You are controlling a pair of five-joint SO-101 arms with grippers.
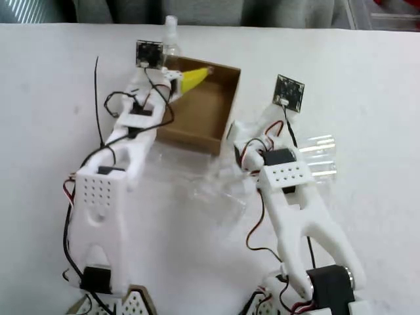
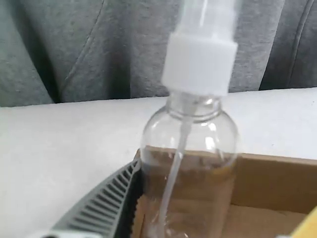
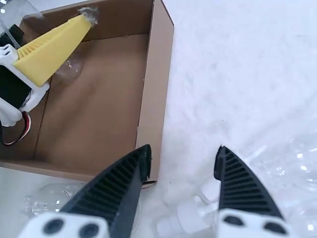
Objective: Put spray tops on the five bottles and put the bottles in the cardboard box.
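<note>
**Surroundings.** Clear bottles (image 1: pixel 216 187) lie on their sides on the table (image 1: pixel 367 79) between the two arms, just near of the box (image 1: pixel 226 111). More of them (image 1: pixel 318 157) lie right of the right arm. Black and red wires run along both arms. The left arm's forearm crosses the box's near left corner and hides that part of it.

**Task items.** The left gripper (image 1: pixel 187 67) is closed on an upright bottle (image 1: pixel 172 44) fitted with a white spray top (image 2: pixel 200 59). The bottle is at the far left corner of the box, and its top stands above the far wall. The right gripper (image 3: pixel 184 151) is open, with its black fingers (image 3: pixel 124 183) spread. It hangs over the table just right of the box's near right corner and holds nothing.

**Surface and room.** The table is white. Grey cloth (image 2: pixel 74 44) hangs beyond its far edge.

**View differences.**
- The left wrist view shows the dip tube inside the held bottle. It also shows a ribbed grey finger (image 2: pixel 99 210) against the bottle's side, with the brown box wall (image 2: pixel 277 183) behind.
- The right wrist view shows the bare box floor (image 3: pixel 94 114) and the left gripper's yellow finger (image 3: pixel 54 44) slanting over it.
- It also shows a lying bottle with a spray top (image 3: pixel 185 220) on the table below the open right fingers.
- Another clear bottle (image 3: pixel 49 206) lies against the box's near wall.
</note>
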